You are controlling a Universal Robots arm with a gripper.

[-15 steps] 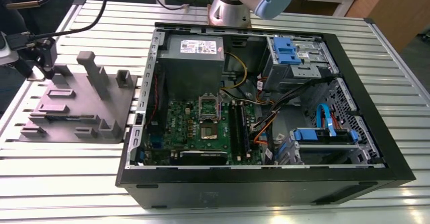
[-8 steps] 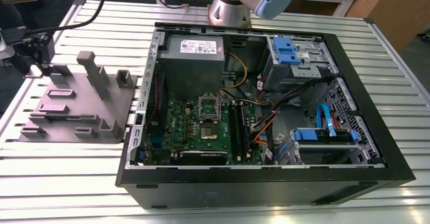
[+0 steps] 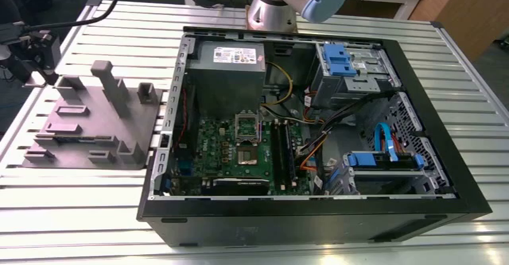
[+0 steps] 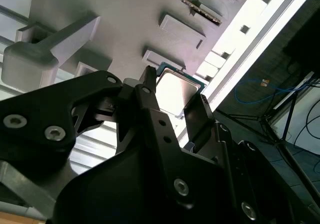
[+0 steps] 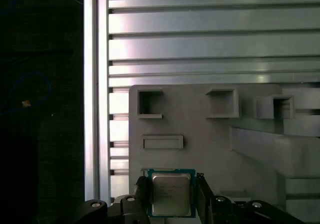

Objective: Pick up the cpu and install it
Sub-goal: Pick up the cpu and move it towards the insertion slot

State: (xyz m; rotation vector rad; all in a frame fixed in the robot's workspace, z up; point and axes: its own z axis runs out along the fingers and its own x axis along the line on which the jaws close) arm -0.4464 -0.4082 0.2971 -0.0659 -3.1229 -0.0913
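Hand looks clamped on the cpu, pressing two opposite sides of it, at an edge of the grey holder block toward the exterior view's left of the slatted tabletop. My worry is that so thin an edge grip could let the chip tilt or slip out. It is a flat square with a silvery lid and green rim. Rightward sits the open computer case.

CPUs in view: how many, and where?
1. The cpu is held clear of the grey holder block, with the gripper around it, in both wrist views. Whether the motherboard socket holds another is too small to tell.
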